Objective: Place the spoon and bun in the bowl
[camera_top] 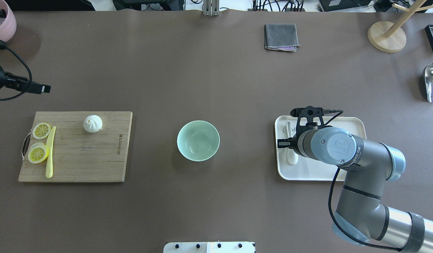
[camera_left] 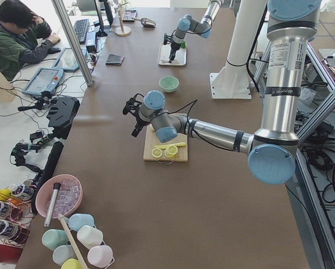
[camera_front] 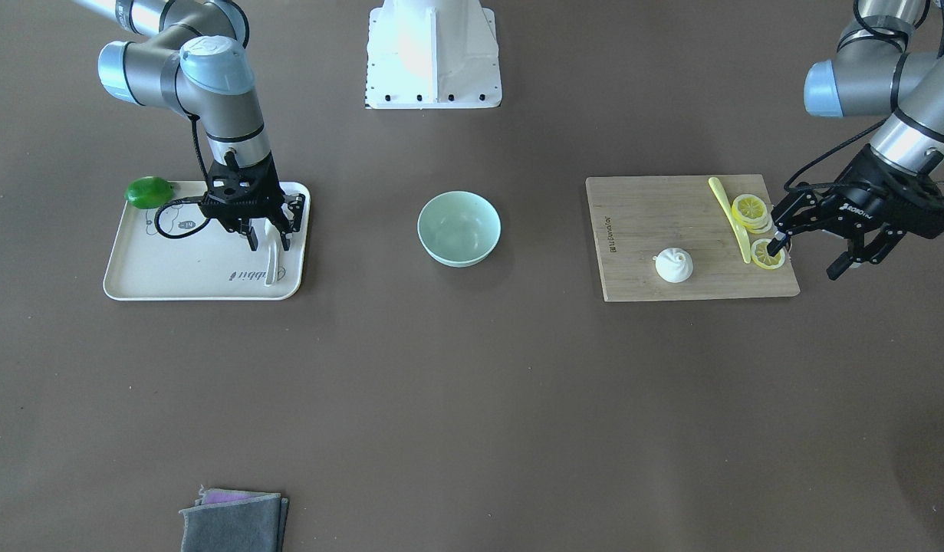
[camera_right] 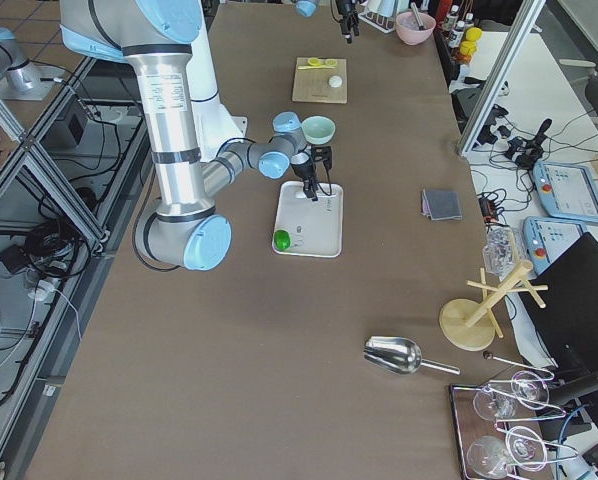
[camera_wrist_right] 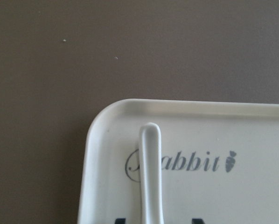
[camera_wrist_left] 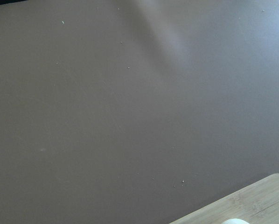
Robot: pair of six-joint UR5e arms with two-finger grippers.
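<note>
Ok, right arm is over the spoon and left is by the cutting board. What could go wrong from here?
The right arm's jaws stand open astride the handle of the small white ceramic spoon, flat on the cream tray; it may slip or pivot when pinched. The left arm's open jaws hang near the yellow lemon slices at the end of the wooden cutting board, apart from the white pleated bun; reaching across could scatter them.

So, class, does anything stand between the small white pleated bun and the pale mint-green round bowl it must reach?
Nothing visible: only brown tabletop lies between the bun on its wooden cutting board and the bowl.
</note>
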